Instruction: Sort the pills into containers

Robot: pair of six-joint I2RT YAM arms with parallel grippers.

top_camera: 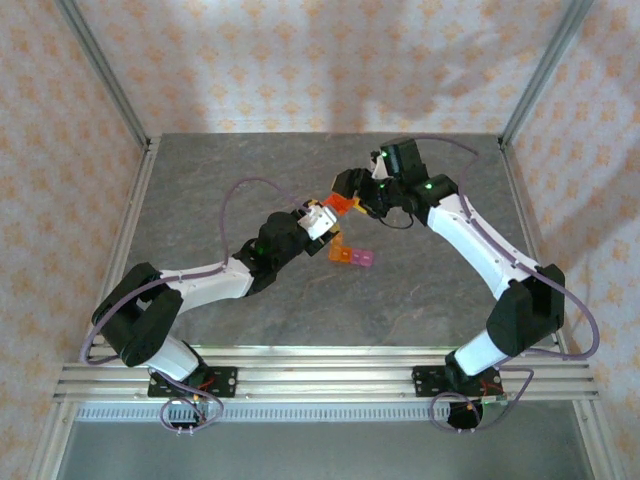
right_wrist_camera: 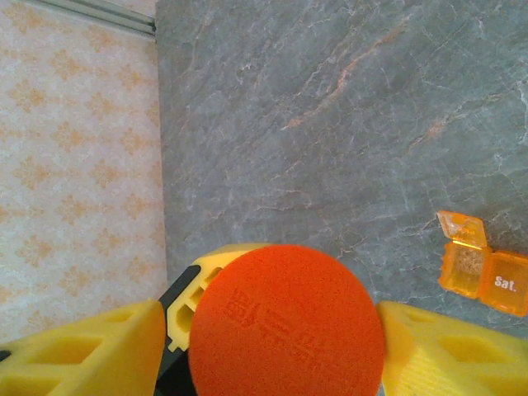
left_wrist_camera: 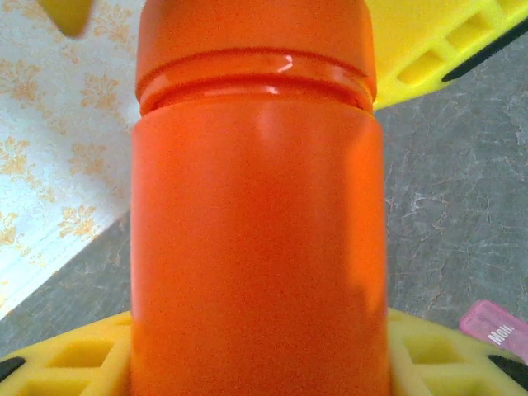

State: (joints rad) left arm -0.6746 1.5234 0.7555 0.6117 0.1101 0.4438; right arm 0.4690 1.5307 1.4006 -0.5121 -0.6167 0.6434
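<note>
Containers [top_camera: 350, 256] lie side by side, orange lid [right_wrist_camera: 460, 228] open, contents unclear.

Grey stone tabletop [top_camera: 300, 310] (peach patterned walls [top_camera: 300, 60])

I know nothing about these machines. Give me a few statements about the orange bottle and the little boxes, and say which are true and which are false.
1. The left tool grips the orange bottle. True.
2. The cap is off and lying on the table. False: it is still on the bottle, and the right tool has a finger on either side of it.
3. The small pink box reads "Mon." True.
4. The small orange box reads "Sun." False: it reads "Sat."
5. One lid on the small orange box stands flipped open. True.
</note>
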